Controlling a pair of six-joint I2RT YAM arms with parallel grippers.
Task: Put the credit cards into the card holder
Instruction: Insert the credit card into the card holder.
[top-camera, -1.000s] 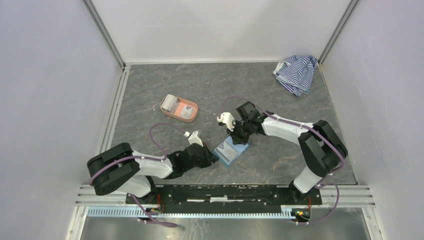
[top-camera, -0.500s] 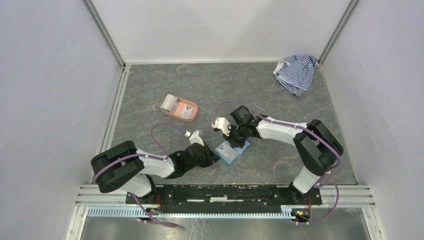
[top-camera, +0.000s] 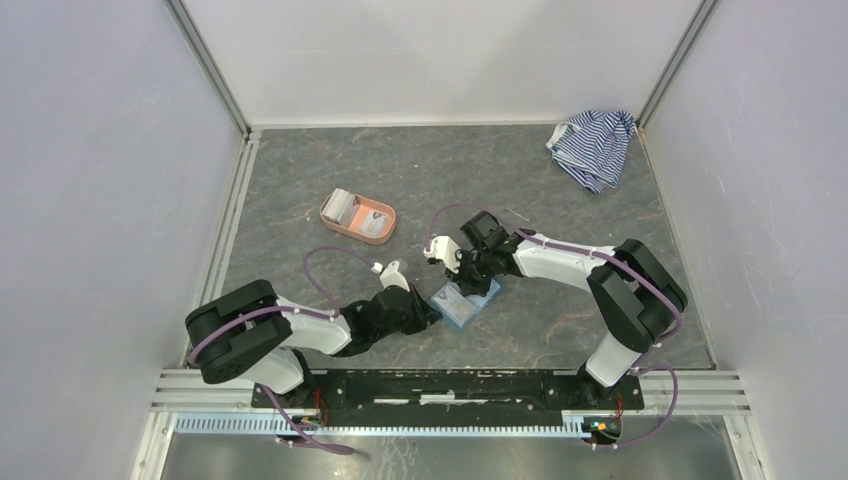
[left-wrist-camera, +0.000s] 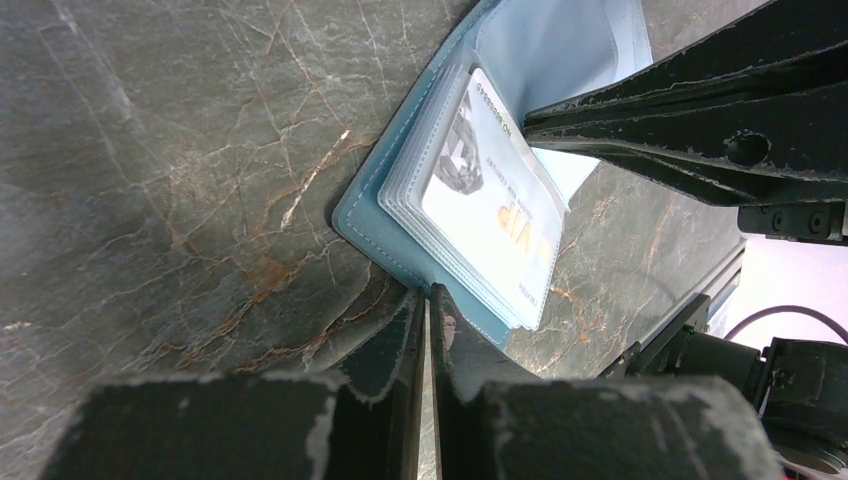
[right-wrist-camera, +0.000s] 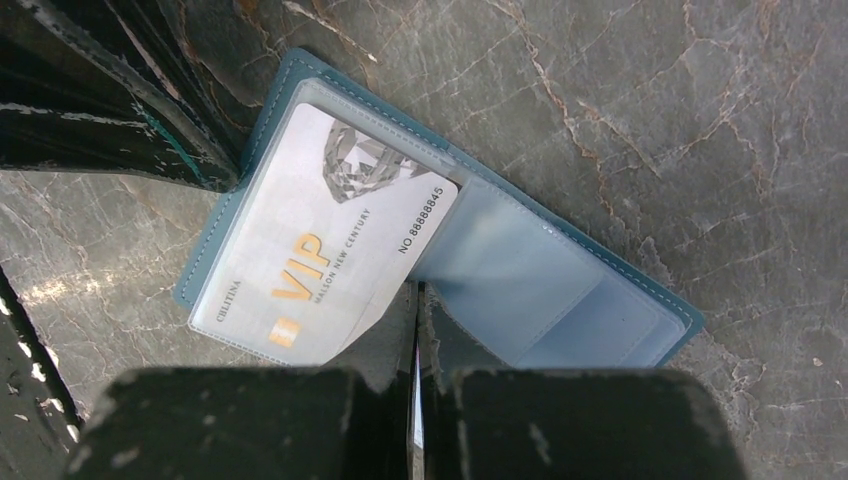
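Observation:
The teal card holder (top-camera: 465, 308) lies open on the grey stone table, its light blue inside up (right-wrist-camera: 560, 290). A whitish VIP credit card (right-wrist-camera: 320, 260) sits partly in its clear sleeve, one end sticking out over the blue lining. My right gripper (right-wrist-camera: 417, 290) is shut, its tips at that protruding end. My left gripper (left-wrist-camera: 426, 297) is shut too, with only a hairline gap. Its tips press on the holder's teal edge (left-wrist-camera: 400, 245) beside the card (left-wrist-camera: 490, 215). More credit cards (top-camera: 345, 206) lie in the pink tray.
The salmon-pink oval tray (top-camera: 384, 237) stands behind and left of the holder. A blue-and-white striped cloth (top-camera: 593, 146) is bunched in the far right corner. White walls close in the table on three sides.
My right gripper has moved a little nearer, and the holder has hardly shifted. The left arm has barely moved.

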